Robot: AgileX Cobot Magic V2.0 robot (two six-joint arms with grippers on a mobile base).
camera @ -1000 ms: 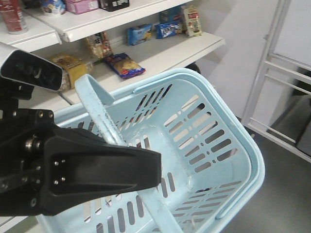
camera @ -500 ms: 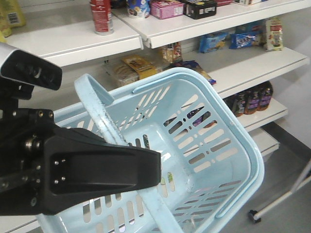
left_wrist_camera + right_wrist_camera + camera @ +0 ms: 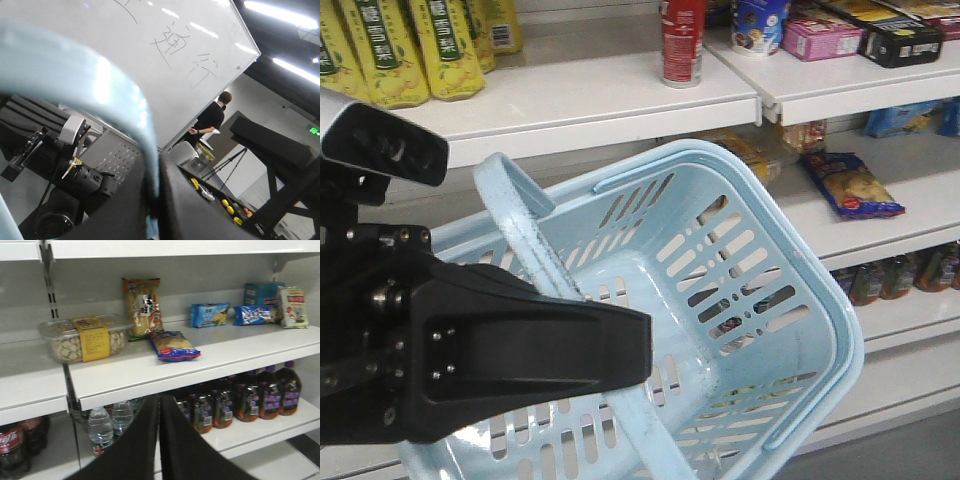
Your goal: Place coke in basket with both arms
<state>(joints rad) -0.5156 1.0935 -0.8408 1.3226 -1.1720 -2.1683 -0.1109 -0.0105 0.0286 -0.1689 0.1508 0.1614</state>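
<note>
The light blue basket hangs tilted in front of the shelves, its inside bare. My left gripper is shut on its flat swing handle. In the left wrist view the handle runs down between the two black fingers. A small red bottle, the coke as far as I can tell, stands on the upper shelf beyond the basket, its top cut off by the frame. My right gripper is shut with nothing in it, pointing at the shelves.
White shelves carry yellow-green packs, boxes and a snack bag. The right wrist view shows a clear tub, snack packs, water bottles and dark cola bottles.
The shelves have slid to the right across the front view, bringing the red bottle from the far left to the middle. The basket and left gripper keep their place in the frame.
</note>
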